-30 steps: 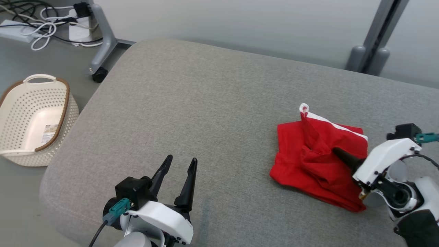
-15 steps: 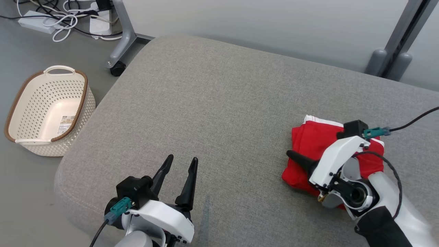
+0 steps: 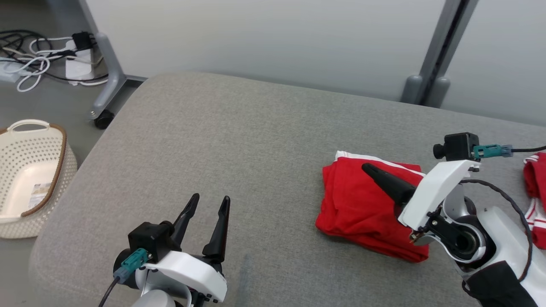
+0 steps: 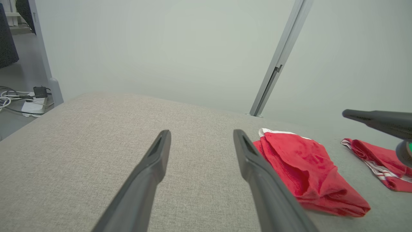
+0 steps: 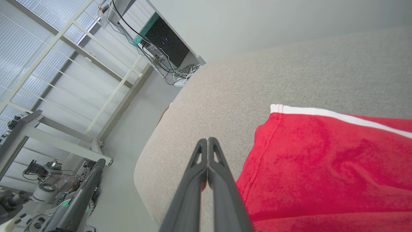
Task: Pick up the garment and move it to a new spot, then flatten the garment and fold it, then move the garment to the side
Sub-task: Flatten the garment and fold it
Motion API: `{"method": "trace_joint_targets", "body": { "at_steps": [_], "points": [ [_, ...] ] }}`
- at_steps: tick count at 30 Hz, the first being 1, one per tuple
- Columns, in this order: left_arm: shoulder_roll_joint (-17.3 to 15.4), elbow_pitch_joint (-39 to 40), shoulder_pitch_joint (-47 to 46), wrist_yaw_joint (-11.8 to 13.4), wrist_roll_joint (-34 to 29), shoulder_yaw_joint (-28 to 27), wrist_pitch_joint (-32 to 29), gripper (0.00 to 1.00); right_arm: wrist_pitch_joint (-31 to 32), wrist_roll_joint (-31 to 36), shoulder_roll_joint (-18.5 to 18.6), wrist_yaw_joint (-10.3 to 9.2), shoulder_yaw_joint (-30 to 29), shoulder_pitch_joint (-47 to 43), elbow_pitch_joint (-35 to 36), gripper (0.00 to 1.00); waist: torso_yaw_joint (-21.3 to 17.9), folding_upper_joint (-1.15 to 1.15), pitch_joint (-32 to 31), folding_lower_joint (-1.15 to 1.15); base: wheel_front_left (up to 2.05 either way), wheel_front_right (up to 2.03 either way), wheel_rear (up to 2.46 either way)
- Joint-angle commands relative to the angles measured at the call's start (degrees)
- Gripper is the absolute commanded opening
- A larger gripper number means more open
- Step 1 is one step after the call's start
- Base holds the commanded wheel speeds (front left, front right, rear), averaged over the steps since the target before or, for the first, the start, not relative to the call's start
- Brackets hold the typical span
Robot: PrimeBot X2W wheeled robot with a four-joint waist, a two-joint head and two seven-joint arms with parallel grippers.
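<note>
Red garment (image 3: 358,204), folded into a rough rectangle with a white stripe along its far edge, lies on the grey tabletop (image 3: 239,140) at about 4 o'clock in the head view. Right pincer (image 3: 366,167), fingers pressed together and empty, points over it toward 10 o'clock. Left pincer (image 3: 210,198), fingers apart, sits at 7 o'clock, well apart from the cloth.

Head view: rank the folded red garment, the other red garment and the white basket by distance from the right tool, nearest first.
1. folded red garment, right under the right tool.
2. other red garment, at the right edge of the cushion.
3. white basket, on the floor, far left.
</note>
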State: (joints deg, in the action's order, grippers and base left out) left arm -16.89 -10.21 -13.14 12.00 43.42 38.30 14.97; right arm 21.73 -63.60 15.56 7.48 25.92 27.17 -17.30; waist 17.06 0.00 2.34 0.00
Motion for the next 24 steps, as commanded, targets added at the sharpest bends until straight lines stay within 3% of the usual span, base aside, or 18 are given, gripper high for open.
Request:
{"method": "trace_joint_targets", "body": {
  "at_steps": [1,2,3,4,15,24],
  "points": [
    [-0.4,0.2,0.7,0.3,-0.1,-0.4,0.0,1.00,-0.6,0.6,0.9,0.05,-0.4,-1.1,1.3,0.24,-2.5,0.00,-1.9,0.00,0.00,0.00,0.00],
    [-0.8,0.4,0.9,0.5,0.0,-0.6,0.0,1.00,-0.9,0.8,1.6,0.05,-0.6,-1.5,2.7,0.47,-3.2,0.00,-2.3,0.00,0.00,0.00,0.00],
    [-1.1,0.6,1.1,0.7,0.0,-0.8,-0.1,1.00,-1.1,1.0,2.3,0.06,-0.8,-2.0,4.0,0.84,-4.0,0.00,-2.7,0.00,0.00,0.00,0.00],
    [-1.5,0.9,1.2,0.7,0.1,-1.0,-0.1,1.00,-1.6,1.5,3.0,0.05,-1.3,-2.6,5.4,1.00,-4.7,0.00,-3.2,0.00,0.00,0.00,0.00],
    [-4.3,4.6,2.6,3.2,0.0,-4.3,0.0,1.00,-7.6,10.9,8.7,0.05,-12.1,-12.3,18.5,1.00,-11.3,0.00,-4.5,0.00,0.00,0.00,0.00],
    [-6.9,8.5,5.3,5.2,-2.2,-9.3,0.2,1.00,-15.3,21.2,6.2,0.05,-23.4,-22.9,24.0,1.00,-13.9,0.00,-3.2,0.00,0.00,0.00,0.00]
  ]
}}
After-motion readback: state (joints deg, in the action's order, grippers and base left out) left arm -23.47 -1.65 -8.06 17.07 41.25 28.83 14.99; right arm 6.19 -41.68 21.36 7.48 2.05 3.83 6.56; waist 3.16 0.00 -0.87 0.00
